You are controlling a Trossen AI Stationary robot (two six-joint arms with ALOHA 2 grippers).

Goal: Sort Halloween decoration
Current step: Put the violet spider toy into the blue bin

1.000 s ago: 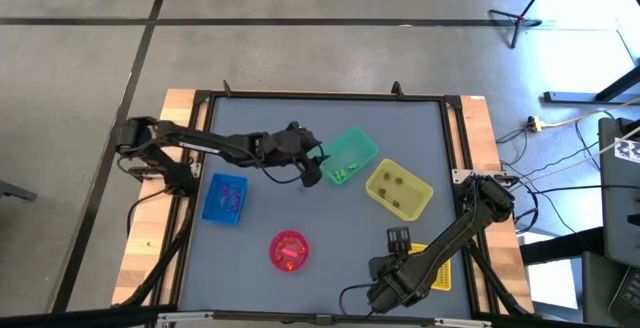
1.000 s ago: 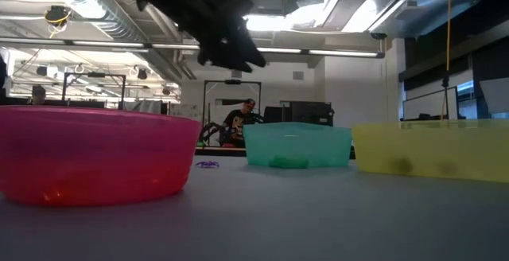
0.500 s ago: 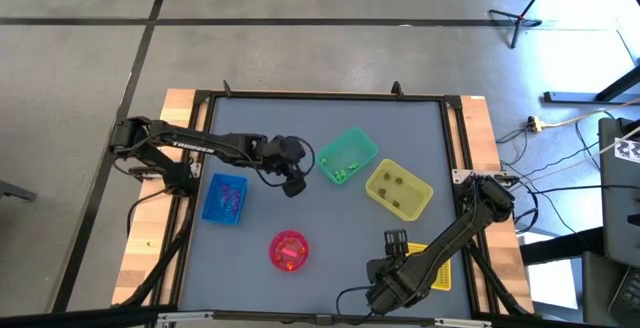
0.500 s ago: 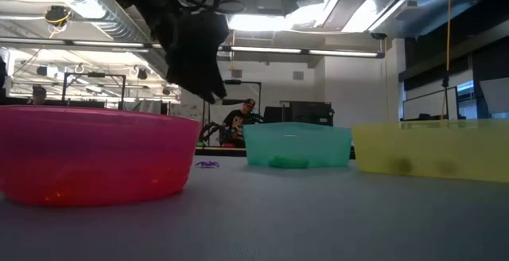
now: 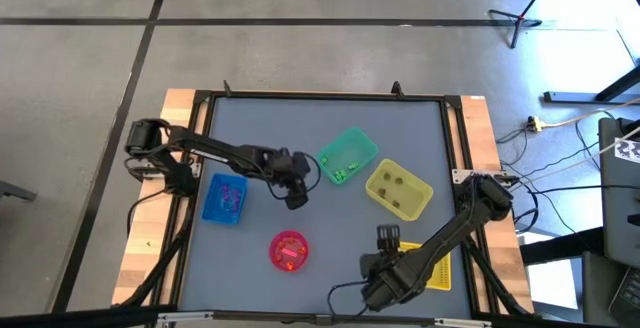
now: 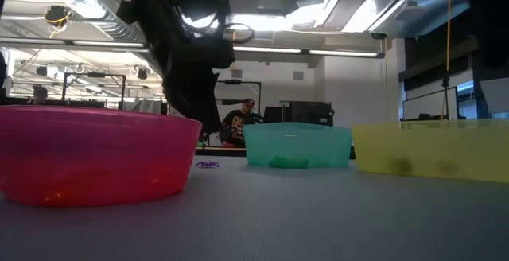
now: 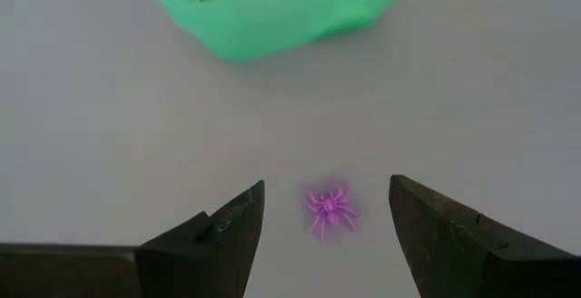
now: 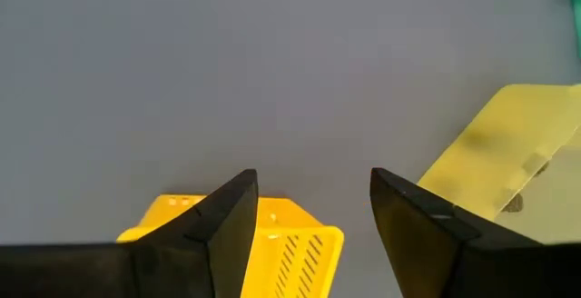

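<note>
I had the left end effector [image 7: 325,234] low over the grey desk [image 5: 320,128], its two dark fingers spread wide and holding nothing. A tiny purple plastic spider [image 7: 329,209] lay flat on the desk in the gap between the fingers, touching neither. From above, that end effector [image 5: 296,200] sat between the blue rectangular plastic bin [image 5: 225,199] and the green plastic bin [image 5: 347,157], with the round pink plastic bowl [image 5: 289,250] nearer the desk's front edge. Small green trinkets [image 5: 341,175] rested inside the green bin. My right end effector [image 5: 386,235] waited near the front right, fingers apart and empty, just beside an orange-yellow slotted basket [image 8: 263,234], with the pale yellow plastic bin [image 5: 398,190] beyond it.
</note>
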